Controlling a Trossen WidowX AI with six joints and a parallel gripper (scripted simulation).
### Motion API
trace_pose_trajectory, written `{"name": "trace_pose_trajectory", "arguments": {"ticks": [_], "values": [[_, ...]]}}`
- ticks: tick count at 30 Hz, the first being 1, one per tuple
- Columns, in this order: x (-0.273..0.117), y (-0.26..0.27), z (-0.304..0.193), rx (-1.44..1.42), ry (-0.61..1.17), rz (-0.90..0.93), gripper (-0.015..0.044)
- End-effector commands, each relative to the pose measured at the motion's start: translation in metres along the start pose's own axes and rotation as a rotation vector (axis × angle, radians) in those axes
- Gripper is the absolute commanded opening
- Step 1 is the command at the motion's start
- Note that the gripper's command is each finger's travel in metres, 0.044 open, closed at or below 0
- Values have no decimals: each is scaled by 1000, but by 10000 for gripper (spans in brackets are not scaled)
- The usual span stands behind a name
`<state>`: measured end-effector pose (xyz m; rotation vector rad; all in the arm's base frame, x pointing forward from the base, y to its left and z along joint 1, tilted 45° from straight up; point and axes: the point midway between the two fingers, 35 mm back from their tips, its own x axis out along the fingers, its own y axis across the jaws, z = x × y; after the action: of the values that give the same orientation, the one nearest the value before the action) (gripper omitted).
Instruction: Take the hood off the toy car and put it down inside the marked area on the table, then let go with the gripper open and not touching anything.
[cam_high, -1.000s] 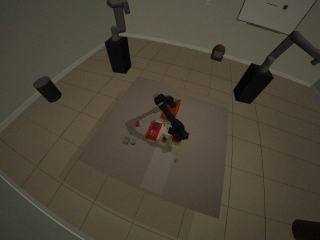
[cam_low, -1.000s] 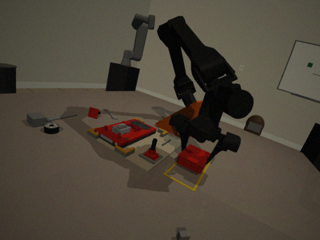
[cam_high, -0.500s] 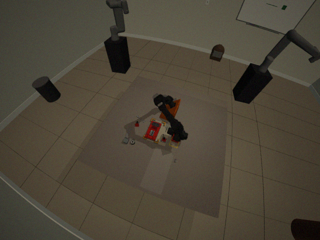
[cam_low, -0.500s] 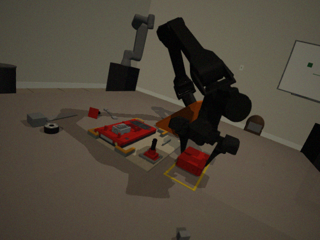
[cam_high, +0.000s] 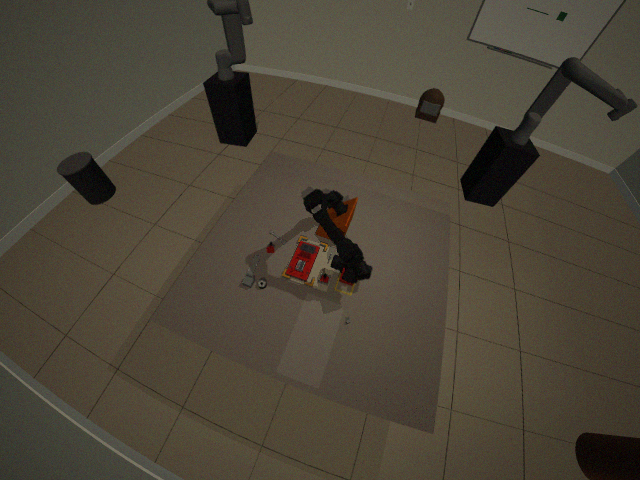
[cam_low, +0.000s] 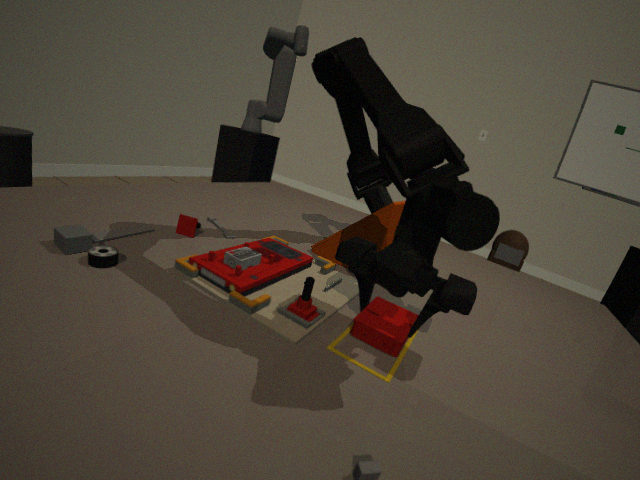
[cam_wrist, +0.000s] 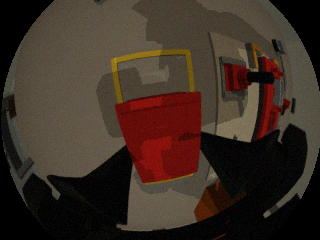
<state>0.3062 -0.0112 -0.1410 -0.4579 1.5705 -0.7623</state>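
A small grey block (cam_low: 366, 468) sits nearest the exterior camera, alone on the brown table (cam_low: 129, 387). Beyond it lies the marked area (cam_low: 360, 359), a yellow square outline. Over its far part is the red hood (cam_low: 383, 325), clamped between the jaws of the black gripper (cam_low: 393, 316) — one finger (cam_low: 364, 297) stands at the hood's left side, the other at its right. A shadow under the hood falls inside the square; whether the hood touches the table cannot be told. In the wrist view the hood (cam_wrist: 162, 135) covers the square's near edge, with the rest of the outline (cam_wrist: 152, 67) open beyond it.

Left of the gripper a pale board (cam_low: 289, 299) carries a red base with a black lever (cam_low: 305, 302) and, further back, the toy car (cam_low: 250, 260), its red body flat with a grey block on top and yellow corner pieces around it. Behind the arm (cam_low: 398, 139) an orange wedge (cam_low: 361, 232) shows.

Further left rest a black ring (cam_low: 102, 255), a grey box (cam_low: 73, 238) and a small red cube (cam_low: 186, 225). At the back wall a grey arm stands on a black stand (cam_low: 245, 153) — a whiteboard (cam_low: 602, 142) hangs to the right.
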Motion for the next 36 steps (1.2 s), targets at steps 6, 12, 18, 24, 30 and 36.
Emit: {"name": "trace_pose_trajectory", "arguments": {"ticks": [6, 12, 18, 24, 30, 36], "values": [[1, 0, 0, 0, 0, 0, 79], [1, 0, 0, 0, 0, 0, 236], [1, 0, 0, 0, 0, 0, 394], [-22, 1, 2, -1, 0, 1, 440], [-70, 1, 0, -1, 2, -3, 440], [-70, 1, 0, -1, 2, -3, 440]]}}
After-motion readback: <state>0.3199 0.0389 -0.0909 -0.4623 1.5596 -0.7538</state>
